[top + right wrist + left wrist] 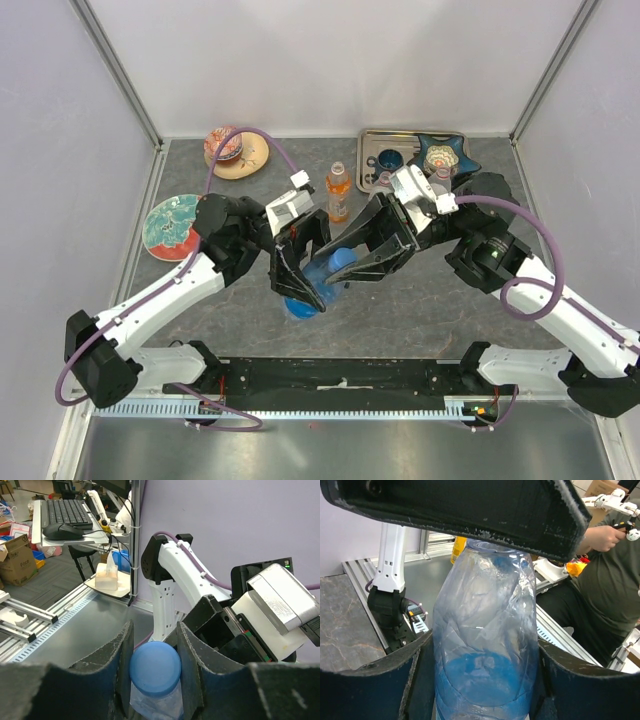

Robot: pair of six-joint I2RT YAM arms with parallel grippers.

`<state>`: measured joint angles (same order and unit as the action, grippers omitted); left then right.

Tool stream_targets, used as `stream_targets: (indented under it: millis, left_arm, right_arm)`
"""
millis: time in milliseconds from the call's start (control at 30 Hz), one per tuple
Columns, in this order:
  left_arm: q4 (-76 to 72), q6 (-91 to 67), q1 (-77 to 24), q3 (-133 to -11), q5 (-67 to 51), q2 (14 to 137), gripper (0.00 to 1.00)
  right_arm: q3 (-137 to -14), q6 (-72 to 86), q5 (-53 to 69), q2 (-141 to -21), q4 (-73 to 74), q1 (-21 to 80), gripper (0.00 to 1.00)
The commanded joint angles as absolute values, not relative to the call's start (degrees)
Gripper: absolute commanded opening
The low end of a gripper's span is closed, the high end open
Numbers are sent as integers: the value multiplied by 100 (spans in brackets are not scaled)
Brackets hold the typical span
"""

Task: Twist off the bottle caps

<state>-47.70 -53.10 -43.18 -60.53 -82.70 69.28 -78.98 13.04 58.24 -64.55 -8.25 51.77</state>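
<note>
Blue bottle [485, 630], clamped steady in my left claw [482, 672]; right claw [155, 662], from two o'clock, seemingly pinches its cap [155, 670] to unscrew.

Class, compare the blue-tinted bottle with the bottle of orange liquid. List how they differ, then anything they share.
The blue-tinted bottle is gripped, with the left gripper on its body and the right gripper on its blue cap. The orange bottle stands free on the table. The blue-tinted bottle holds a little blue liquid, while the orange bottle holds orange liquid. Both are small plastic bottles.
</note>
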Motion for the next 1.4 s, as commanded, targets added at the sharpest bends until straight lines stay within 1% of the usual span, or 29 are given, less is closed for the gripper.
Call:
stream_targets:
  millis: [0,33,67,133,167,233,267,300,333,467,500,533,567,600,633,700,733,767,800,833,900,933,1033,1133,1233,1367]
  left_arm:
    - [-4739,-5126,-4245,-6231,-8112,6821,53]
    - [-4450,-4741,-4236,-6240,-8069,6794,53]
    - [-3882,-4511,-4228,-6275,-8042,6750,53]
    - [-3141,-3732,-4228,-6354,-7911,6645,54]
    - [-2424,-3466,-4219,-6433,-7841,6610,54]
    - [-1979,-2886,-4210,-6477,-7674,6522,54]
    - [-1769,-2752,-4210,-6512,-7612,6513,54]
    - [-1392,-2612,-4201,-6539,-7542,6504,54]
    - [-1145,-2288,-4201,-6574,-7376,6487,54]
    - [-476,-1767,-4201,-6697,-6857,6416,54]
    - [-379,-1688,-4201,-6697,-6708,6390,54]
    - [-239,-1522,-4201,-6689,-6254,6355,54]
    - [-168,-1442,-4201,-6662,-6005,6276,54]
    - [-89,-1346,-4210,-6653,-5707,6232,54]
    - [-36,-1171,-4236,-6636,-5052,6171,54]
    - [113,-968,-4297,-6548,-4363,5995,55]
    - [166,-775,-4411,-6522,-3637,5933,55]
    - [176,-686,-4464,-6469,-3273,5820,55]
    - [184,-599,-4543,-6443,-2861,5775,55]
    - [185,-450,-4701,-6408,-2039,5748,55]
    - [202,-291,-4895,-6337,-1156,5687,55]
    - [202,-168,-5096,-6302,-334,5669,55]
    - [193,-9,-5440,-6197,1005,5704,55]
    - [220,158,-5607,-6144,1650,5774,55]
    - [220,184,-5660,-6117,2011,5801,55]
    - [228,220,-5678,-6143,2136,5871,55]
  right_arm:
    - [-7655,1828,6935,-6522,-132,5212,0]
    - [-7673,1846,6856,-6513,-114,5177,0]
    - [-7690,1889,6760,-6478,-106,5133,18]
    - [-7743,1959,6365,-6425,-79,5028,42]
    - [-7769,1995,6198,-6346,-79,4993,55]
    - [-7866,2056,5646,-6267,-53,4914,68]
    - [-7927,2065,5390,-6180,-27,4896,77]
    - [-7980,2065,5109,-6144,-9,4878,81]
    - [-8128,2065,4306,-6109,174,4852,82]
    - [-8498,2091,2589,-5968,369,4834,86]
    - [-8595,2100,2340,-5959,413,4843,87]
    - [-8787,2127,2112,-5968,535,4843,87]
    - [-8876,2170,1613,-5968,606,4843,87]
    - [-8938,2188,1417,-5968,667,4843,87]
    - [-9017,2197,1215,-5950,772,4843,87]
    - [-9061,2302,444,-5950,939,4843,86]
    - [-9053,2338,196,-5950,1088,4843,85]
    - [-9044,2390,28,-5941,1168,4843,84]
    - [-8983,2452,-452,-5959,1247,4843,83]
    - [-8930,2496,-631,-5968,1361,4834,82]
    - [-8781,2575,-1104,-5985,1467,4851,80]
    - [-8728,2610,-1212,-6029,1537,4843,78]
    - [-8535,2724,-1704,-6082,1635,4843,78]
    - [-8262,2882,-1635,-6012,1293,4851,78]
    - [-8235,2970,-1565,-6090,1151,4852,79]
    - [-8288,3041,-1468,-6284,1090,4878,79]
